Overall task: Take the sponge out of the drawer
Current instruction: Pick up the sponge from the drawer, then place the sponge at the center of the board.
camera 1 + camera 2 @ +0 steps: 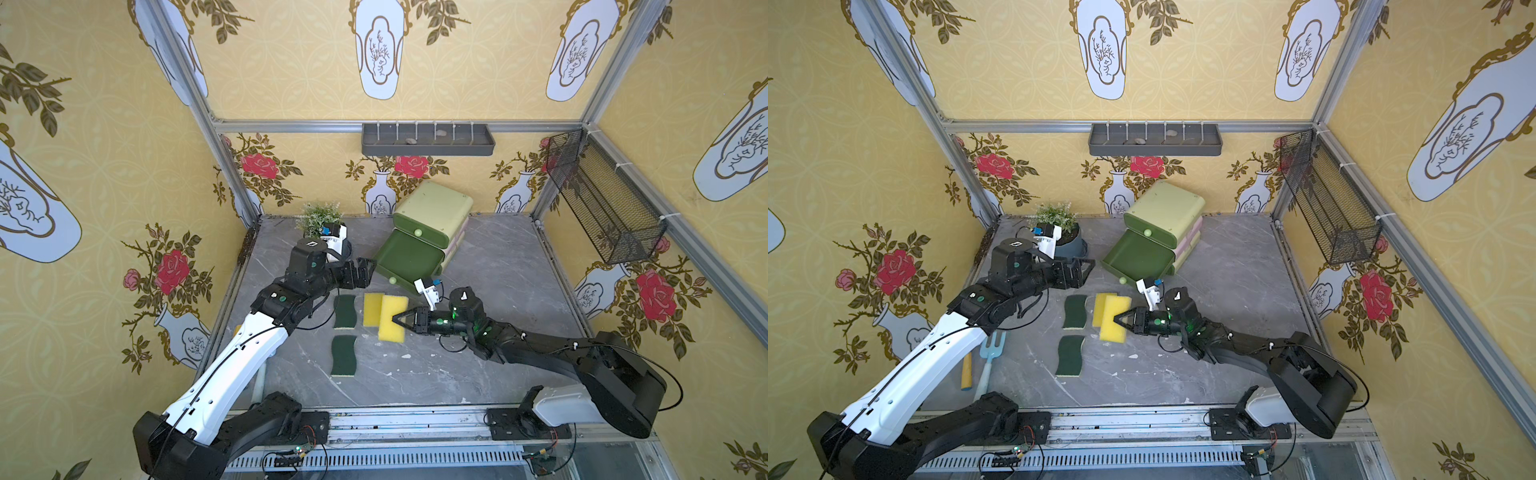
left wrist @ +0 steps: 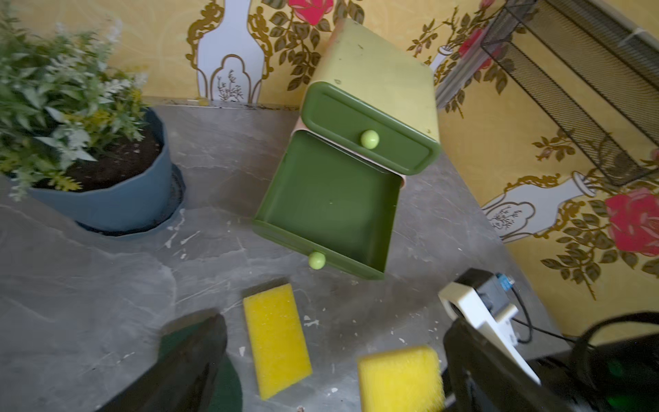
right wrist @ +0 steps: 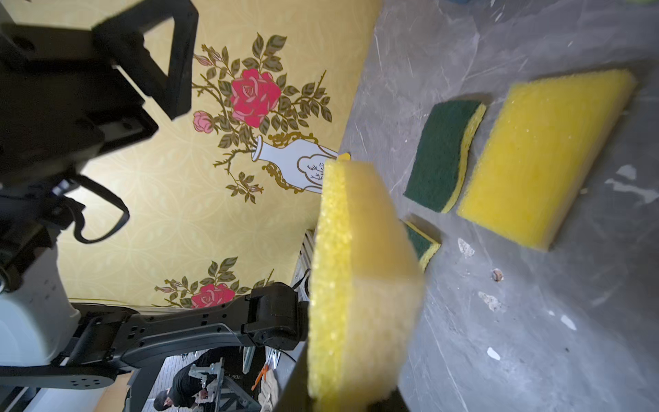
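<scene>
**Sponge out, pinched at its edge**

The right gripper (image 1: 395,320) is clamped on one edge of the sponge (image 1: 390,305), holding it over the table (image 1: 478,357). It is likely light and squashy, so a firm mid-edge pinch should suit. It is a plain yellow, porous block. Further back, the left gripper (image 1: 367,272) stands wide open and empty beside the pulled-out drawer (image 1: 405,257), which is bare.

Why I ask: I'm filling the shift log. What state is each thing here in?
lower drawer: pulled open, empty.
upper drawer: shut.
right claw: shut on the held yellow sponge.
left claw: open, empty.
second yellow sponge: flat on the table.
far green sponge: flat, green side up.
near green sponge: flat, green side up.
potted plant: upright.
</scene>
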Robot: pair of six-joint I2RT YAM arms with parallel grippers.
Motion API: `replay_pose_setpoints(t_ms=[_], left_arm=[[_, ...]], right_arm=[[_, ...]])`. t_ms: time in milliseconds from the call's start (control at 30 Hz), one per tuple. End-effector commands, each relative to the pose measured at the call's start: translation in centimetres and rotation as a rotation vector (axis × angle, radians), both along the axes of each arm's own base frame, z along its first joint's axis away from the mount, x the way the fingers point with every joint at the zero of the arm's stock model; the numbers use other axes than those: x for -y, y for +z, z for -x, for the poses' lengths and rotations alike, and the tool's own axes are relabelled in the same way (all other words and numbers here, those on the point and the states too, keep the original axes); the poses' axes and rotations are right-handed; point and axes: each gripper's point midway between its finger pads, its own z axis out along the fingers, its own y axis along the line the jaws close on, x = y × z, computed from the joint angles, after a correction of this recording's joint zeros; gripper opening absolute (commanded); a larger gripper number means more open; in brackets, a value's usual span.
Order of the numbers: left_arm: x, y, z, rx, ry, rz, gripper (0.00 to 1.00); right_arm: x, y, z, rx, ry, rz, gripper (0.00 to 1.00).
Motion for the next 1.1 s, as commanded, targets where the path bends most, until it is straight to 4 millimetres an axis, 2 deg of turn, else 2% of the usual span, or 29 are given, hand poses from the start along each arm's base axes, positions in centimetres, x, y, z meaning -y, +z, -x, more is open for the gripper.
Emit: replay_pose_setpoints(t_ms=[0,167,267,467,1067], left_arm=[[-0.6,-0.6,-1.2,0.071,-0.012,-0.100,1.00],[-1.5,-2.0,-2.0,0.149,0.017,-0.163,1.00],[-2.2,-2.2,-1.7,0.164,0.048,-0.166,1.00],[-2.4,-1.8,-1.2,0.181,0.047,-0.155,1.00],[-2.4,-1.8,-1.1,0.178,0.044,-0.157,1.00]], right_arm=[[-1.2,-1.3,0.9,-0.018,-0.013,0.031,0.20],[-3.5,-4.0,2.9,-0.076,0.028,0.074,0.20],[-4.3,-5.4,3.6,-0.117,0.036,0.080,0.20],[-5.7,-7.7,4.4,-0.181,0.053,0.099,0.22],[-4.7,-11.3,4.0,-0.223,0.002,0.268,0.28]])
